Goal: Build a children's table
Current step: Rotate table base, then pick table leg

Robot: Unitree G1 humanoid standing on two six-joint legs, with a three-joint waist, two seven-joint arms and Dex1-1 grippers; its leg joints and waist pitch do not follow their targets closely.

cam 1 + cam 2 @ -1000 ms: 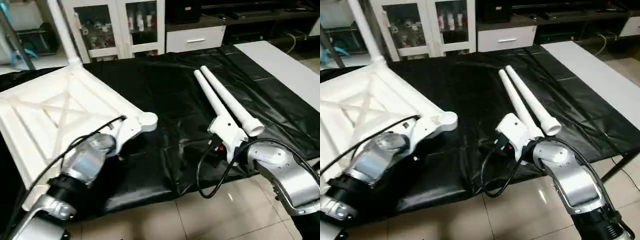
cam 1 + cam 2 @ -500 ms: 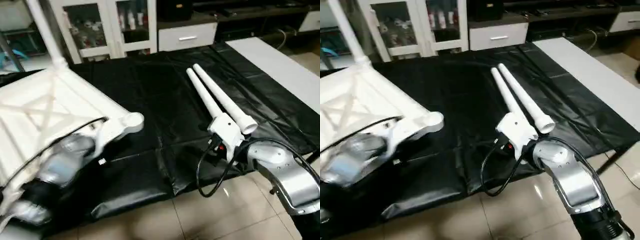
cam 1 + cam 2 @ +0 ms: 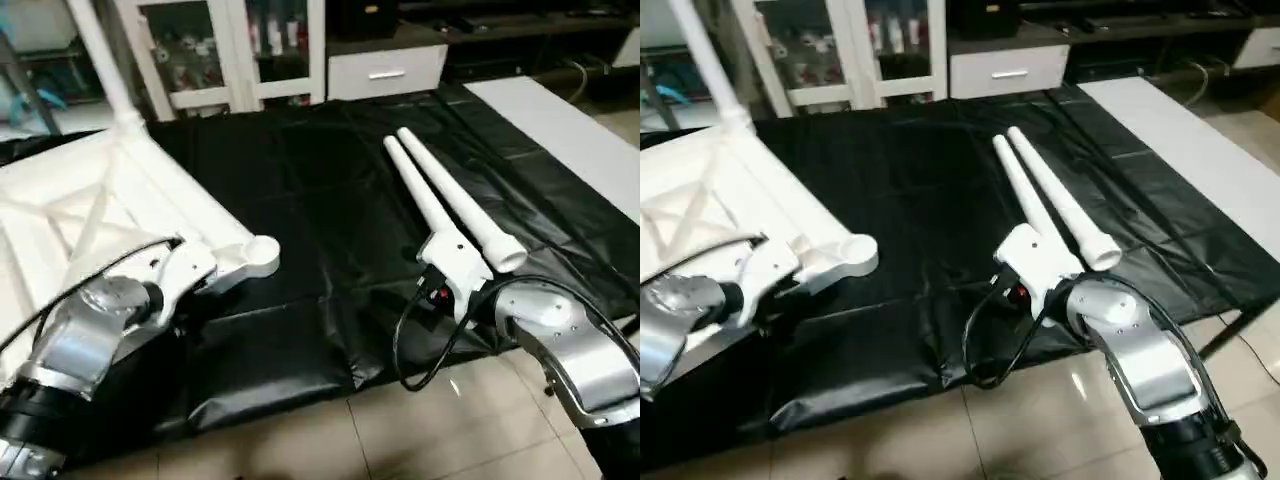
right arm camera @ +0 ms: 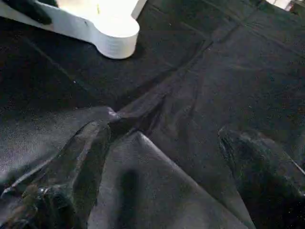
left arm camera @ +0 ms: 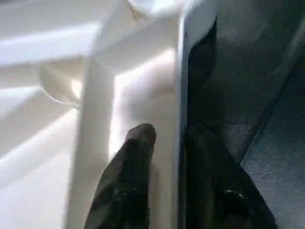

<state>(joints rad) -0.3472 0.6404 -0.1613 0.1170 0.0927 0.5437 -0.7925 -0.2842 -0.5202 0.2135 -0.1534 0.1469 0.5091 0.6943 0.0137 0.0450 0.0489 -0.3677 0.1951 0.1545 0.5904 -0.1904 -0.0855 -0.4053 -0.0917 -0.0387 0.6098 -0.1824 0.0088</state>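
The children's table top (image 3: 90, 215) lies underside up on the black cloth at the left, its X ribs showing. One white leg (image 3: 100, 55) stands upright in its far corner socket. The near corner socket (image 3: 262, 257) holds nothing. In the left wrist view my left gripper (image 5: 169, 136) straddles the top's rim (image 5: 178, 71), one finger inside and one outside, closed on it. Two loose legs (image 3: 450, 195) lie side by side on the cloth, flared ends toward me. My right gripper (image 4: 167, 157) hovers wide open over bare cloth just short of them, holding nothing.
The black cloth (image 3: 320, 200) covers the work table and sags over the front edge above the tiled floor (image 3: 400, 430). A white glass-door cabinet (image 3: 220, 50) and a drawer unit (image 3: 385, 70) stand behind. A white panel (image 3: 560, 120) lies at the far right.
The head camera has barely shifted. My left forearm has drawn back to the left, and the table top's near corner has moved slightly away from the loose legs. The right arm has stayed put.
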